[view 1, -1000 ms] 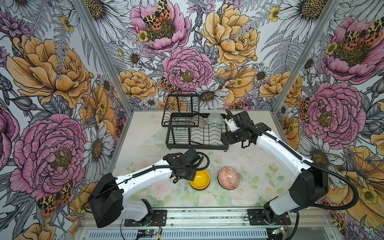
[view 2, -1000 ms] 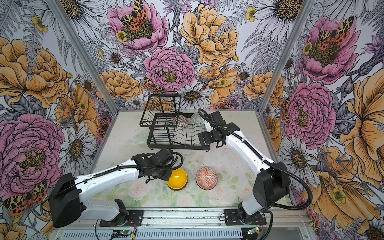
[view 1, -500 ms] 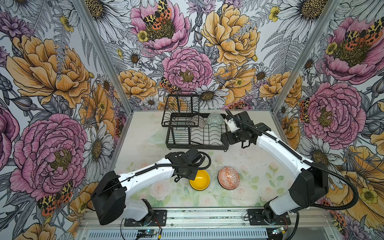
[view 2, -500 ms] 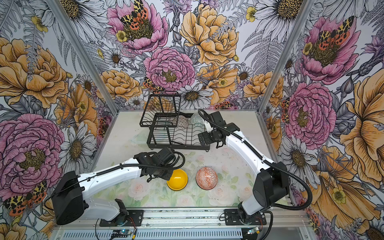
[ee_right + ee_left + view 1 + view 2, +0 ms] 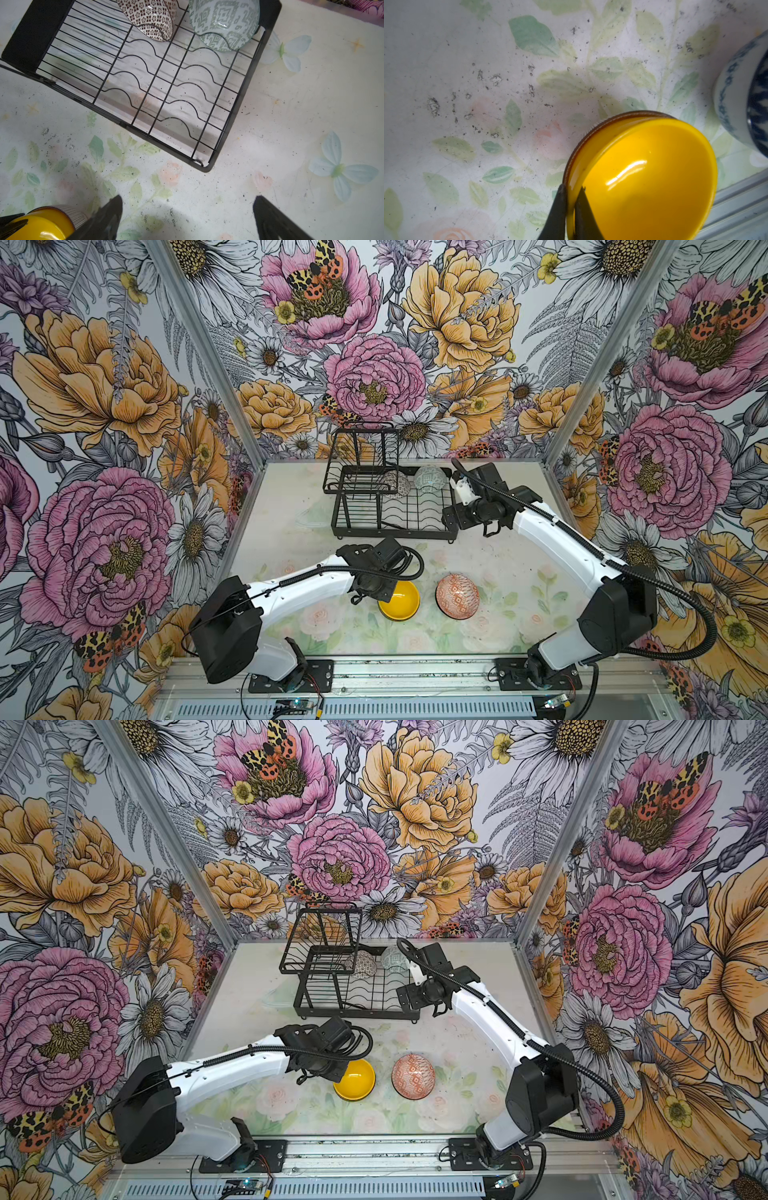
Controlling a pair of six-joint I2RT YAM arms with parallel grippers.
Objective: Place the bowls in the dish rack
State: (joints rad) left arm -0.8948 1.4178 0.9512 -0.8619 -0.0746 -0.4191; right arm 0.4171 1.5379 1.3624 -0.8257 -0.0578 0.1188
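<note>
Black dish rack (image 5: 29, 37): black-white bowl (image 5: 149, 18), green bowl (image 5: 224, 22) | left tool (image 5: 572, 188) pinches yellow bowl (image 5: 643, 176) rim | right tool (image 5: 188, 199) apart

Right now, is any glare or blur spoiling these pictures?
Left wrist view: a bright glare streak inside the yellow bowl, and the blue-white bowl is blurred. Right wrist view: the near fingers look soft, the rack sharp.

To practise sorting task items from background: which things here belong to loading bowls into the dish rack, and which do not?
Belongs to the job: dish rack; black-white bowl and pale green bowl in it; yellow bowl, pinched by the left gripper; orange-white bowl; blue-white bowl.
Just background: floral table cover; flowered walls; metal front rail.
</note>
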